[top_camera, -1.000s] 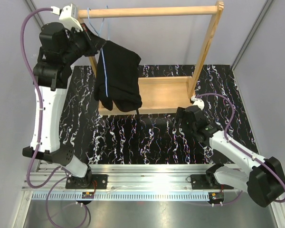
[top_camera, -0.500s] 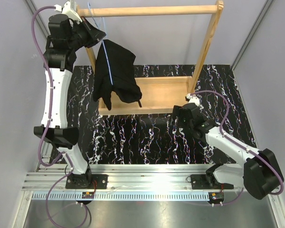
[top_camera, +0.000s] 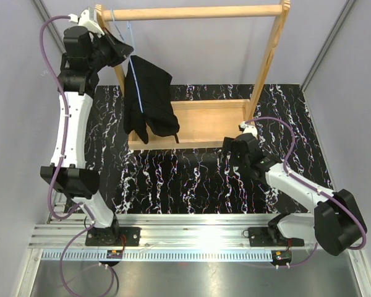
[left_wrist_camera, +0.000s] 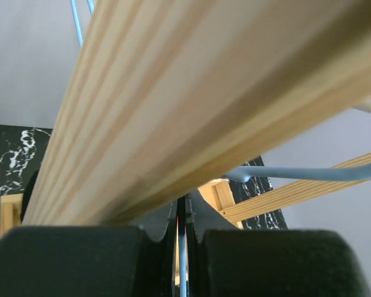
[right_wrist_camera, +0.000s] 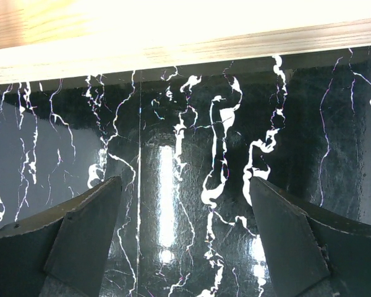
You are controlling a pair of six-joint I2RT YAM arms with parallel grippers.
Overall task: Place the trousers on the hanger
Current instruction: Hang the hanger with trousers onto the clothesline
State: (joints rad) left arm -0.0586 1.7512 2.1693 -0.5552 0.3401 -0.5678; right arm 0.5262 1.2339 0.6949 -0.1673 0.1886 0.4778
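Note:
The black trousers hang draped over the thin light-blue hanger at the left end of the wooden rack's top rod. My left gripper is raised beside that rod end and is shut on the hanger's wire. In the left wrist view the blue wire runs between the closed fingers just under the rod. My right gripper is low over the mat, open and empty. In the right wrist view its fingers stand wide apart.
The wooden rack has a flat base board and an upright post on the right. Its base edge lies just ahead of the right gripper. A black marbled mat covers the table. Grey walls stand on both sides.
My left arm has carried the hanger and trousers down, close to the rod's left end. My right gripper has crept a little left and toward the rack base.

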